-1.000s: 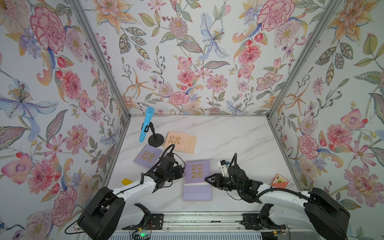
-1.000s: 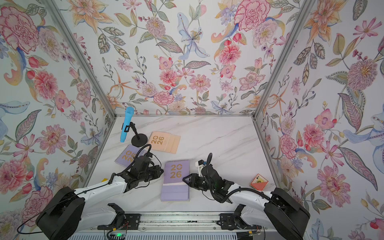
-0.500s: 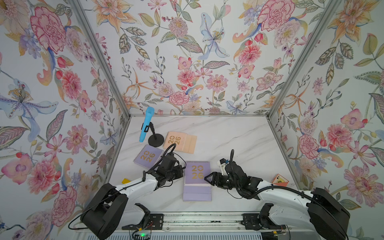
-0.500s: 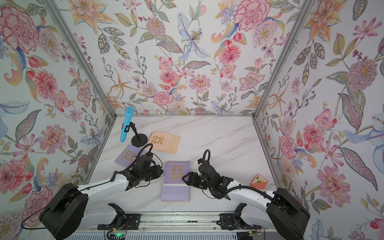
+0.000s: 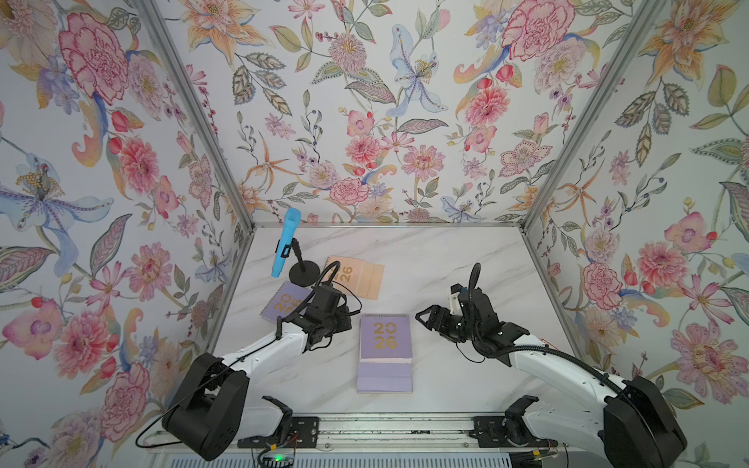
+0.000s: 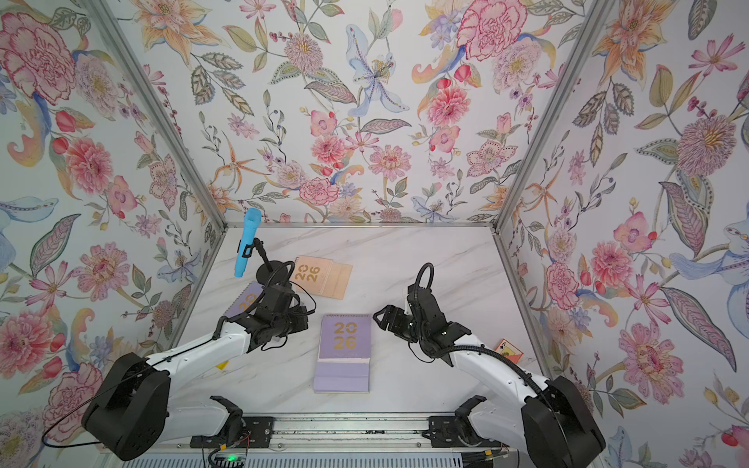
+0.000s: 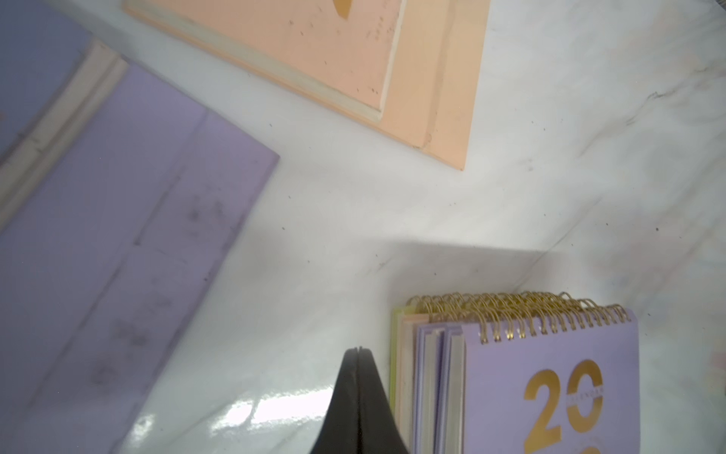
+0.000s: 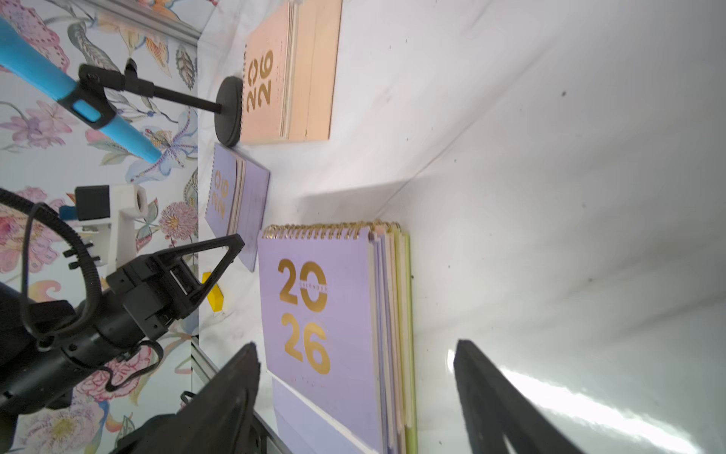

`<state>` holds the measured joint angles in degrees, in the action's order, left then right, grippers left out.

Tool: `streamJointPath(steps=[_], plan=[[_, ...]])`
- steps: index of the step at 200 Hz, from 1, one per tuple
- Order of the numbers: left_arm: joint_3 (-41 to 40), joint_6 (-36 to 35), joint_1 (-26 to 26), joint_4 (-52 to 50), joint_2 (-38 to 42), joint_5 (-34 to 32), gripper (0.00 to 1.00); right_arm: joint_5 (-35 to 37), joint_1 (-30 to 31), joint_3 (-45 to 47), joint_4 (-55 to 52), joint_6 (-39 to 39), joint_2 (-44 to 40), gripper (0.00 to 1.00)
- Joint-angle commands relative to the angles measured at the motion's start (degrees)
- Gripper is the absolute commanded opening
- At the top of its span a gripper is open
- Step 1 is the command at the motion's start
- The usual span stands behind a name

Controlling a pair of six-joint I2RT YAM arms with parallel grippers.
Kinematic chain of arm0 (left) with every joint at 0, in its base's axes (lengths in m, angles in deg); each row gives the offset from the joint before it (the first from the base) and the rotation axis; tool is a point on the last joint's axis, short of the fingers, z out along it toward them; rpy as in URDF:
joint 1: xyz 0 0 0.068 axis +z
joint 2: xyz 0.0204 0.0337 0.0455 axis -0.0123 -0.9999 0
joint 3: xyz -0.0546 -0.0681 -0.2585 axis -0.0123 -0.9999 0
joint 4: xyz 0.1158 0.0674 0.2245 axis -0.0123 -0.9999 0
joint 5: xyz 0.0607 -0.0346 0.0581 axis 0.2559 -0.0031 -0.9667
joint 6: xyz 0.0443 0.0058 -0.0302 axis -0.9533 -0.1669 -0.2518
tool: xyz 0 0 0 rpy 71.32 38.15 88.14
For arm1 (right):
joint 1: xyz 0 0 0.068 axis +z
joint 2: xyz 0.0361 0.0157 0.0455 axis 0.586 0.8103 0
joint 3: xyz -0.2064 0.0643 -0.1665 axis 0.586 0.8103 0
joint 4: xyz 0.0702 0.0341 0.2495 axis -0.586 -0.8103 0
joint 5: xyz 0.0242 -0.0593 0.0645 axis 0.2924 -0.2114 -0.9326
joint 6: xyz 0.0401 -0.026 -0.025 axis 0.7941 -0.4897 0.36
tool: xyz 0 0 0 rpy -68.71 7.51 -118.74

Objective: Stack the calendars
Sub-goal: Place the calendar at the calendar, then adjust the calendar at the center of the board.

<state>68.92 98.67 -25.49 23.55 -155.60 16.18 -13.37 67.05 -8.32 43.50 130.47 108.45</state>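
Since a second ago our right hand (image 5: 425,318) has drawn back from the right edge of the stack (image 5: 385,340) and spread its jaws wide. It now hangs just beside that edge, clear of it and holding nothing. Our left hand (image 7: 357,365) stays pinched fully shut and empty at the stack's opposite edge, near the spiral binding; the wrist view is too oblique for us to say whether its tip touches the covers. The stack lies flat on the desk (image 5: 446,263) between the two hands. From the side we count four calendars in it: two lilac on top, then a peach, then a yellow-green at the bottom. Two are still out: the loose lilac calendar (image 5: 281,302), partly under the left arm, and the loose peach calendar (image 5: 358,277) further back, just beside the round base of the microphone stand (image 5: 302,276). We see two risks. The stack's side edges look stepped rather than flush, so another calendar set down off-centre could slide or push the upper covers askew. Reaching for the peach one, a finger or the wrist cable could also clip the stand and tip it, and a thin cover on smooth marble may skid away instead of lifting.
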Motion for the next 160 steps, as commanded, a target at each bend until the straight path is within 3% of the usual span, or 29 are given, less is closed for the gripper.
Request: streamJointPath(steps=[1, 33, 108, 160], plan=[[3.89, -6.50, 4.02, -4.45, -3.35, -3.83, 0.00, -4.59, -3.16, -5.65, -1.37, -5.17, 6.14, 0.80], [8.42, -9.53, 9.02, -3.19, -8.88, -2.55, 0.00, -8.40, -6.10, -15.05, -1.48, -8.74, 16.96, 0.81], [22.11, -14.03, 14.95, -6.34, -25.83, -1.50, 0.00, -14.91, -7.98, -37.21, -1.81, -10.75, 40.21, 0.85], [27.44, -15.74, 15.84, -6.75, -32.23, -1.17, 0.00, -16.84, -7.96, -50.76, -4.36, -11.70, 52.19, 0.87]])
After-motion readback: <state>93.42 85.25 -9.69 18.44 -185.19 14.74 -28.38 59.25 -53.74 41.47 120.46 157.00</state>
